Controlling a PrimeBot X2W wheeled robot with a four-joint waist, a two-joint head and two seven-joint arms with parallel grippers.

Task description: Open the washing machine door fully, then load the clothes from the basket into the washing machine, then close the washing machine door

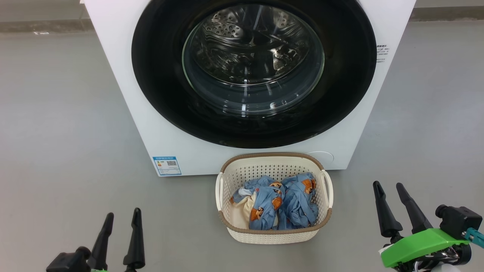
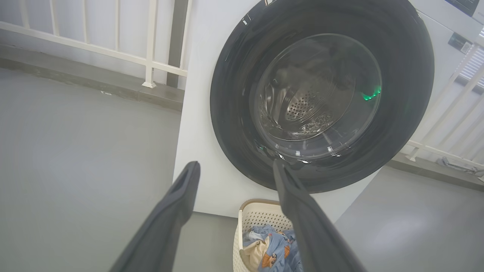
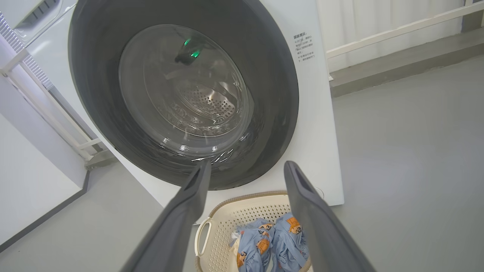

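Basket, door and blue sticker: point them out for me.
basket point(image 1: 272, 155), head view, brown rim at the back.
door point(image 1: 348, 75), head view, black rim right of the glass.
sticker point(image 1: 166, 165), head view, its middle.

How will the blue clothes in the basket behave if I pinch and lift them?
Likely floppy: the clothes lie crumpled in soft folds, so a pinch would probably lift a drooping bundle. They look tangled with a cream cloth, so one pull may drag several pieces. The basket looks like light perforated plastic and might shift too.
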